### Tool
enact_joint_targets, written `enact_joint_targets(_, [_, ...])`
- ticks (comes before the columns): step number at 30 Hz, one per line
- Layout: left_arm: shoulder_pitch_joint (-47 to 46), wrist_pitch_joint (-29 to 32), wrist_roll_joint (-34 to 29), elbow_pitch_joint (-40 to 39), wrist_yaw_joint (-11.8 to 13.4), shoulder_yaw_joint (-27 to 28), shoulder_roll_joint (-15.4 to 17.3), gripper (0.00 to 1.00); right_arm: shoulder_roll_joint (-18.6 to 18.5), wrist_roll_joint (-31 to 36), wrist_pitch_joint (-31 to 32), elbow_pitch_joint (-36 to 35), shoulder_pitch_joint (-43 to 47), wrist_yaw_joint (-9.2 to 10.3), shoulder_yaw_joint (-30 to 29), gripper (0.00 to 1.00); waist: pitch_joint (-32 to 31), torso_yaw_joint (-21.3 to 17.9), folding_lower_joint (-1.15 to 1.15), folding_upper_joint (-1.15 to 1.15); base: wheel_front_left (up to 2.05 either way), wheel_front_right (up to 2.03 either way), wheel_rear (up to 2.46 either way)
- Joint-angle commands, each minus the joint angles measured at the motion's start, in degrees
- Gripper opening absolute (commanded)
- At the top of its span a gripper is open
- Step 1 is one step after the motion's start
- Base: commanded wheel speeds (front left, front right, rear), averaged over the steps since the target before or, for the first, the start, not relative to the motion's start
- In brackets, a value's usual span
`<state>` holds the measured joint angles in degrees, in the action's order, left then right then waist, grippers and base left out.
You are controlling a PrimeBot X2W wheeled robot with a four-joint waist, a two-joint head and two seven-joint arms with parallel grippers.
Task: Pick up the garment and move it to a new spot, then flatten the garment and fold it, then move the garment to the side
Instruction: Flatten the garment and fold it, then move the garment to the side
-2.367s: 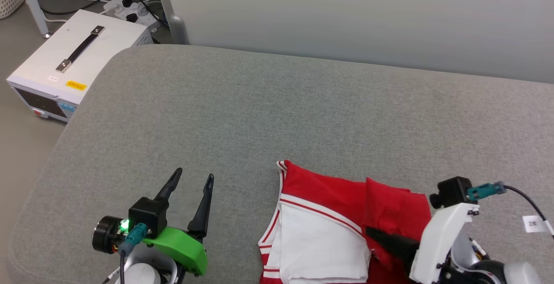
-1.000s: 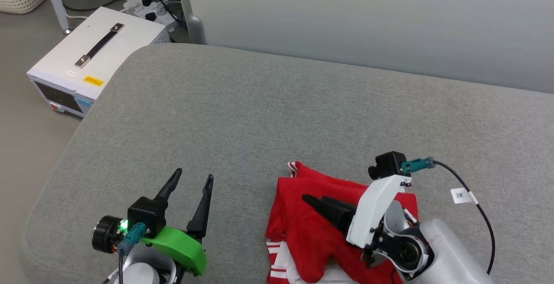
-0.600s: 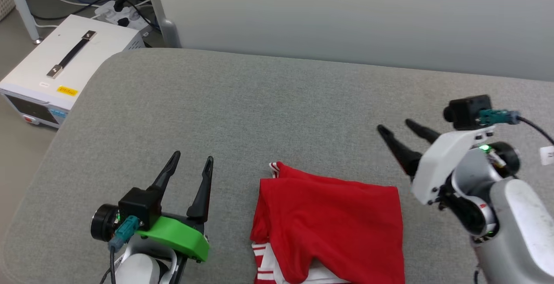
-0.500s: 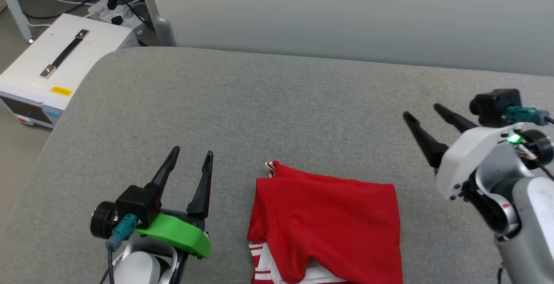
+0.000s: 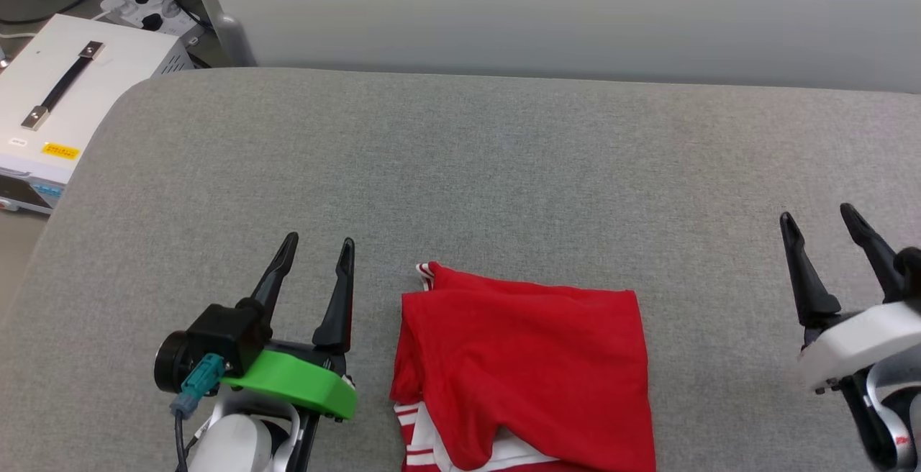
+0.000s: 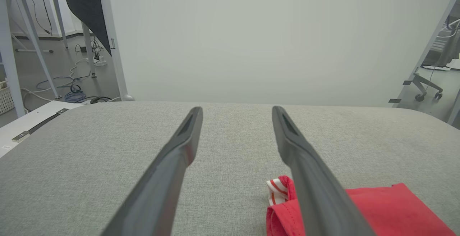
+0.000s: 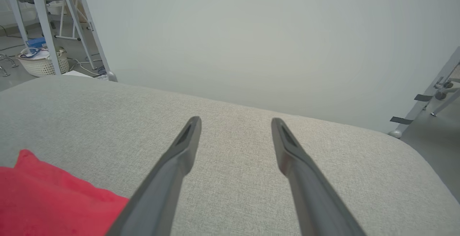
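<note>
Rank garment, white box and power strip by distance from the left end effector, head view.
From the left end effector:
1. garment: just to its right, lying on the grey surface.
2. white box: on the floor, off the surface's far-left corner.
3. power strip: on the floor behind the box, farther back.

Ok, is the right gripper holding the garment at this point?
No, the right gripper has its fingers spread and empty, off to the right of the garment, which lies on the grey surface.

no legible text; yellow sticker (image 5: 60, 150) on white box (image 5: 122, 55) too small to read
</note>
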<state>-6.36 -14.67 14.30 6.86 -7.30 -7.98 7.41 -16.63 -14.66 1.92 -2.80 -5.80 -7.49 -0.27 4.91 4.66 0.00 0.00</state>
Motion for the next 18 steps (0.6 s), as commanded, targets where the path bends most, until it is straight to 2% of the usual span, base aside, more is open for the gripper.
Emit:
enact_joint_targets(1, [1.02, -0.33, 0.42, -0.41, -0.15, 0.37, -0.43, 1.00, 1.32, 0.89, -1.75, -0.81, 1.70, 0.00, -0.76, 1.00, 0.27, -0.25, 0.00, 0.00, 0.00, 0.00, 0.00])
enact_joint_targets(5, [2.01, -0.33, -0.16, -0.94, -0.16, 1.31, -0.79, 1.00, 4.66, 1.23, -4.87, -1.61, 4.79, 0.00, -1.61, 1.00, 0.66, -0.54, 0.00, 0.00, 0.00, 0.00, 0.00])
enact_joint_targets(9, [2.63, -0.33, -1.29, -1.47, -0.17, 1.46, -1.19, 1.00, 6.38, 1.31, -6.62, -0.68, 5.96, 0.00, -2.22, 1.00, 0.86, -0.62, 0.00, 0.00, 0.00, 0.00, 0.00])
enact_joint_targets(18, [2.34, -0.33, -2.14, -2.05, -0.18, 1.00, -1.52, 1.00, 6.34, 1.10, -7.01, 0.58, 5.64, 0.00, -2.12, 1.00, 0.84, -0.26, 0.00, 0.00, 0.00, 0.00, 0.00])
